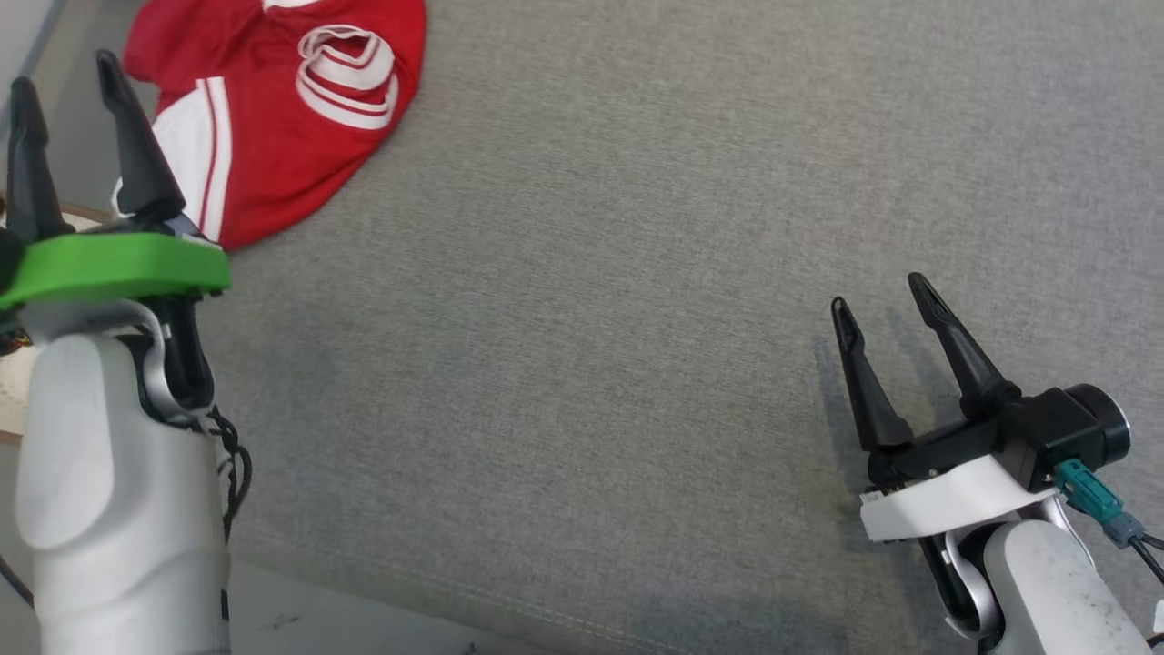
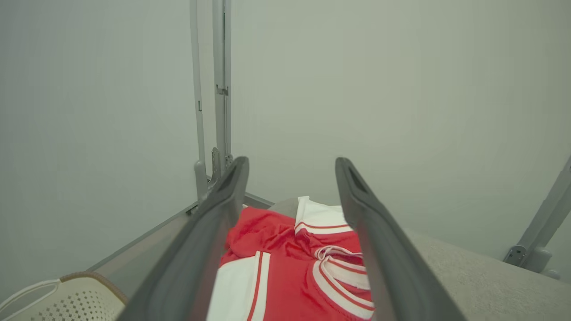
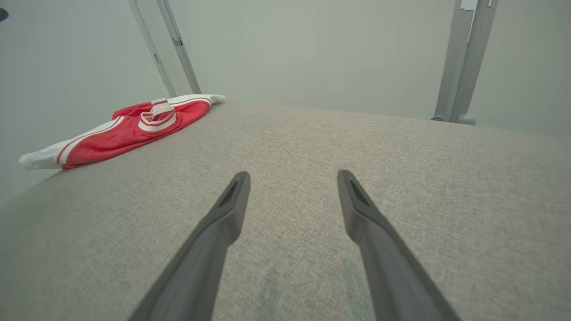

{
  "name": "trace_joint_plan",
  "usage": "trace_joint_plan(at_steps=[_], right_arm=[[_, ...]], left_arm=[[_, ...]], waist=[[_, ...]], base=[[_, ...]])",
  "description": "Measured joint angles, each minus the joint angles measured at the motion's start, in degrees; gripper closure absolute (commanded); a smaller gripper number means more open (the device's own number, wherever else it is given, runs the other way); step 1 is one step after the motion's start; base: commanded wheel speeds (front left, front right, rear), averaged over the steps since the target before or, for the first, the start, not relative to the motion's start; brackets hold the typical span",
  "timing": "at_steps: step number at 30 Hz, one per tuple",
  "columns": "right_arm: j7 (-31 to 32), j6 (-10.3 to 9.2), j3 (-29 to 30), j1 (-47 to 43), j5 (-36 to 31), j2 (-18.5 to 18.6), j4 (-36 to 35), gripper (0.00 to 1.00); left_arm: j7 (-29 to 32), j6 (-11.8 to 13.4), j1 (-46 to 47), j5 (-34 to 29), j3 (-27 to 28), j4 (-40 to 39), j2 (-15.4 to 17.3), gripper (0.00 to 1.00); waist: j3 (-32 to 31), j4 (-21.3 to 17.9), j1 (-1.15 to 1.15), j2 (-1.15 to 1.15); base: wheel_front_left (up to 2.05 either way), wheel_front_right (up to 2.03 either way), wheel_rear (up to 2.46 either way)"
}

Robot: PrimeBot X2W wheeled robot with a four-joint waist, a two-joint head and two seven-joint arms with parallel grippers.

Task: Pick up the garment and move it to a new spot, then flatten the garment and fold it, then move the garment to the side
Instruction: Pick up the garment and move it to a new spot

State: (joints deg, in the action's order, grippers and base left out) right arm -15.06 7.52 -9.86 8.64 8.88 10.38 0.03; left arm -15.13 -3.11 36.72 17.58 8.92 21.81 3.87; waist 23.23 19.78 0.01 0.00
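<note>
I see my left end effector (image 1: 65, 73) with its fingers spread apart. The garment (image 1: 282, 118) lies just ahead of its tips: a soft red jersey with white ribbed trim, rumpled on the grey woven desk (image 1: 591, 318), collar up. My right end effector (image 1: 878, 291), also spread, has it well off ahead-left, long axis crosswise.

Just ahead of the left pincer (image 1: 65, 73) lies the garment (image 1: 273, 118), soft matt cloth with a ribbed collar. Under the right pincer (image 1: 878, 291), the bench (image 1: 591, 318) is covered in coarse, matt grey woven fabric. The fingers (image 3: 214, 232) look like matt dark plastic, perhaps rubbery.
</note>
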Motion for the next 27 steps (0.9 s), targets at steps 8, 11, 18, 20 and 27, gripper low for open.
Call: trace_joint_plan(at_steps=[8, 11, 18, 20, 27], right_arm=[[0.0, 0.0, 0.66, 1.48, -0.59, -0.81, -0.99, 0.0], [0.0, 0.0, 0.48, 2.4, -0.76, -1.11, -1.37, 0.0], [-0.16, 0.02, 1.32, 3.96, -0.75, -2.32, -2.83, 0.0], [-0.18, 0.02, 1.18, 4.48, -0.76, -2.43, -2.96, 0.0], [-0.18, 0.02, 1.18, 5.42, -0.75, -2.94, -3.04, 0.0]], left_arm=[[1.83, -1.9, 15.6, 2.0, 1.74, 24.48, 4.99, 0.0], [2.86, -2.26, 20.18, 3.9, 2.52, 30.64, 5.98, 0.0], [10.54, -1.98, 26.79, 5.46, 2.3, 43.23, 7.39, 0.0], [11.7, -1.08, 27.79, 5.02, 1.82, 45.54, 8.01, 0.0], [12.79, 0.16, 29.51, 4.44, 0.87, 48.55, 9.53, 0.0]], waist=[[6.5, -5.45, 0.0, 0.0], [8.55, -7.17, 0.0, 0.0], [12.29, -10.01, 0.0, 0.0], [12.98, -10.54, 0.0, 0.0], [13.77, -11.72, -0.01, 0.0]], base=[[0.0, 0.0, 0.0], [0.0, 0.0, 0.0], [0.0, 0.0, 0.0], [0.0, 0.0, 0.0], [0.0, 0.0, 0.0]])
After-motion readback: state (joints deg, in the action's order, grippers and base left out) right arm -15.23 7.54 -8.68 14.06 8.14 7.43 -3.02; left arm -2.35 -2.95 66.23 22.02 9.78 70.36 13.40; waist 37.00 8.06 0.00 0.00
